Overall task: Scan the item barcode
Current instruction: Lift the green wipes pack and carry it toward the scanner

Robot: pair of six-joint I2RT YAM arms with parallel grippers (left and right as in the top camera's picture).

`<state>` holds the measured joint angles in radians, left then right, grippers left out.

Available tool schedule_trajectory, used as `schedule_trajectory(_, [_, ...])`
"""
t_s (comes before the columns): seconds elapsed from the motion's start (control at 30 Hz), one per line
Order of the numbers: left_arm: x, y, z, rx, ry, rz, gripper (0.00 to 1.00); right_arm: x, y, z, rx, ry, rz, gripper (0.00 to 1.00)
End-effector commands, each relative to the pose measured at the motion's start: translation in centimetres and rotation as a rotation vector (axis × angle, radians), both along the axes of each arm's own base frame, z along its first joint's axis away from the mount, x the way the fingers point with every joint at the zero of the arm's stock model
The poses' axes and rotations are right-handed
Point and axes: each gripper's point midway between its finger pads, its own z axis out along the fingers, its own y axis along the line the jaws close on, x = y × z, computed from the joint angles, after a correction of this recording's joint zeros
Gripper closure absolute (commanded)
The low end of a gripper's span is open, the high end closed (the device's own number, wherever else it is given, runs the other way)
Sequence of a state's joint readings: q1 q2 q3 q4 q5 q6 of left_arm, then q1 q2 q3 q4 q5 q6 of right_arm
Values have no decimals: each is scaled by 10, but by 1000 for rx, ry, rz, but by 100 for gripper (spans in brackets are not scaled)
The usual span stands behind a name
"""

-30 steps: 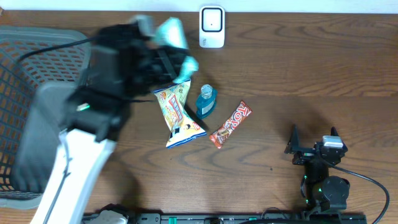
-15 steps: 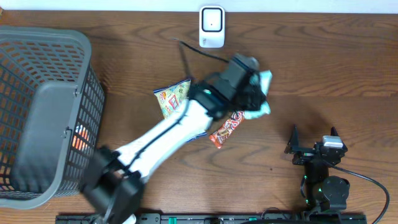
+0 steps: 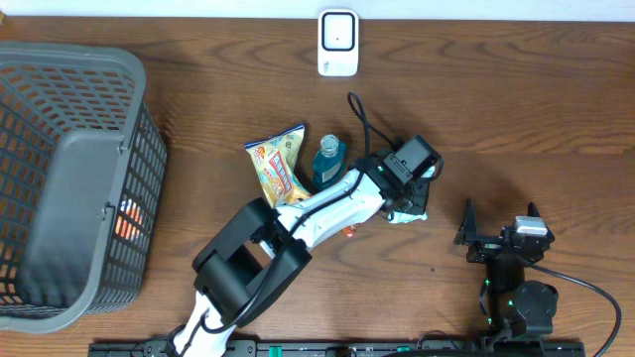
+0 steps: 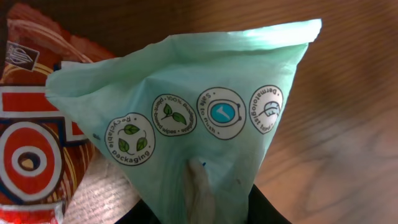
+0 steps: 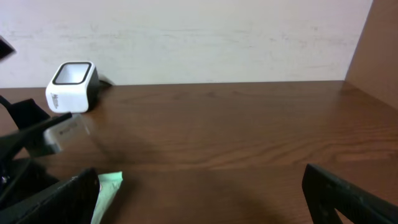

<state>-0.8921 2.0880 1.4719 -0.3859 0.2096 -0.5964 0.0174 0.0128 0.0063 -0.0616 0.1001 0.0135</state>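
The left jaws are clamped, narrowly parted, on a mint-green packet (image 4: 205, 112) near the middle of the tabletop (image 3: 526, 109), slightly toward the right edge. The packet juts straight out from the jaws, sealed end farthest away and printed face toward the wrist camera, over a red candy bar (image 4: 31, 143). Its long axis cannot be told. The right jaws stand wide open and hold nothing, near the front right corner.
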Motion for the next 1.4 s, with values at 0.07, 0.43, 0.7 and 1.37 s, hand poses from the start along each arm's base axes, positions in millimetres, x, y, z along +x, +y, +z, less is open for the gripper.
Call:
schedule_trajectory(0.07, [11,8,1,65,-97,-45,78,0,3,-1,-11,3,13,1])
schedule_trajectory(0.43, [38,58,-8,342,-276,-5,77,0,3,-1,-11,2,13,1])
schedule_trajectory(0.7, [53,74,-2,430,-364,45,72,0,3,-1,-11,2,13,1])
schedule_trajectory(1.37, [15,36,1,287,-266,-133,46,0,3,-1,-11,2,13,1])
